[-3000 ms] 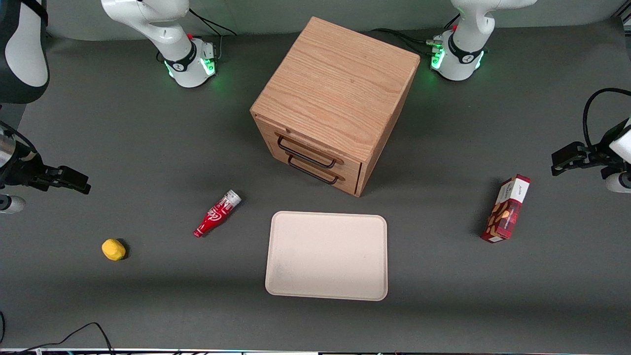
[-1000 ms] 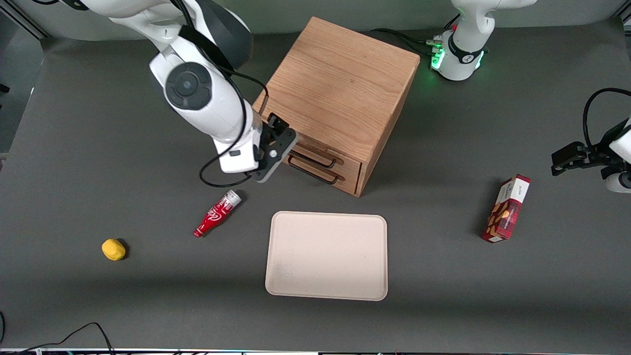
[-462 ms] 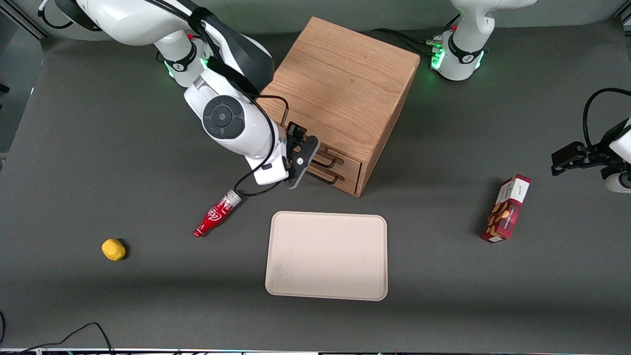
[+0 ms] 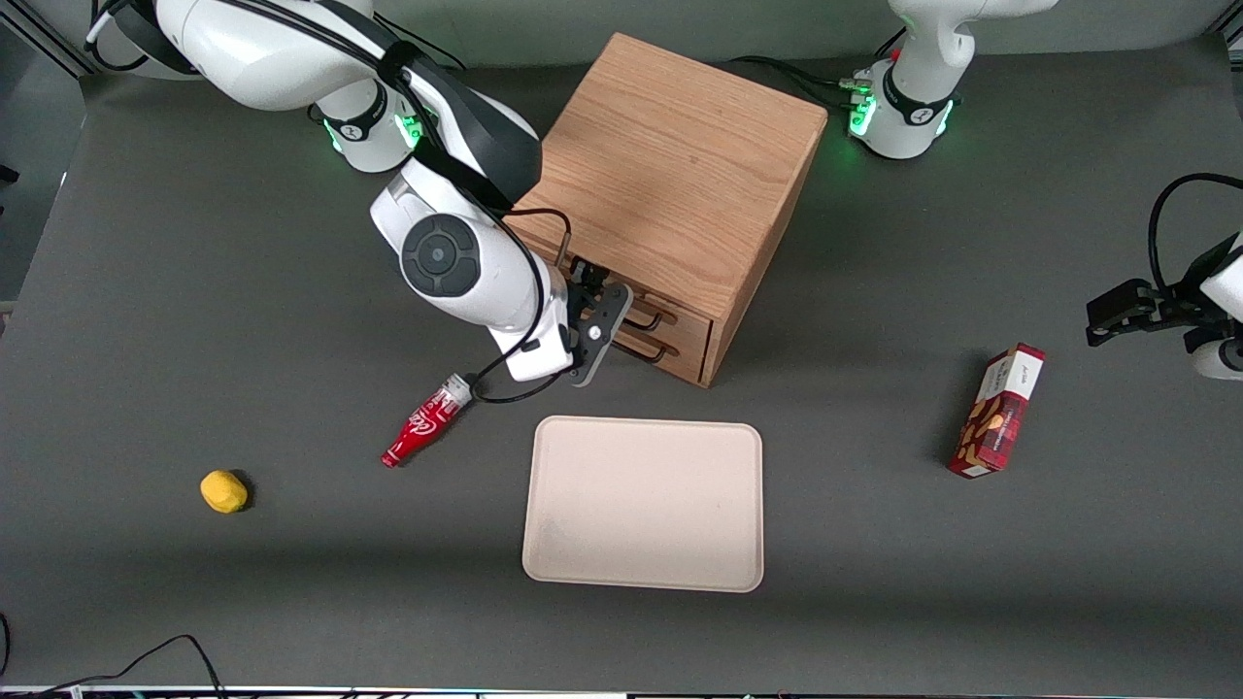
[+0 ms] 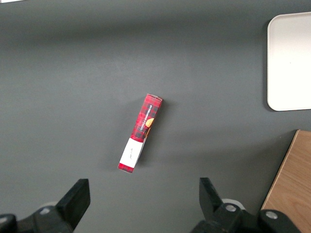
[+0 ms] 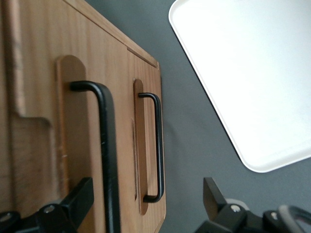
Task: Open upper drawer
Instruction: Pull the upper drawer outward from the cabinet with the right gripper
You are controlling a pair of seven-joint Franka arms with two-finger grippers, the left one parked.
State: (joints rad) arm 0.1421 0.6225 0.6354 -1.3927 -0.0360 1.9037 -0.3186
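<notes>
1. The gripper [image 4: 621, 325] sits directly in front of the light oak cabinet [image 4: 670, 165], level with its two drawer fronts.
2. In the right wrist view the gripper [image 6: 146, 199] has its two fingers [image 6: 80, 199] spread apart, clamped on nothing.
3. The upper drawer [image 6: 58, 136] is shut, its front flush with the cabinet face; its thin black handle [image 6: 108, 145] runs just beside one finger, and contact cannot be made out.
4. The lower drawer [image 6: 146, 145] is also closed, and its own black handle [image 6: 158, 145] lies between the spread fingers.
5. A pale tray [image 4: 643, 503] lies flat on the desk [image 4: 194, 602], nearer the front camera than the cabinet.
6. A red bottle [image 4: 427, 421] lies on its side just beside the wrist, toward the working arm's end.
7. A yellow lump [image 4: 223, 490] rests farther toward that same end.
8. A red snack box [image 4: 998, 410] sits toward the parked arm's end, well apart from the cabinet.
</notes>
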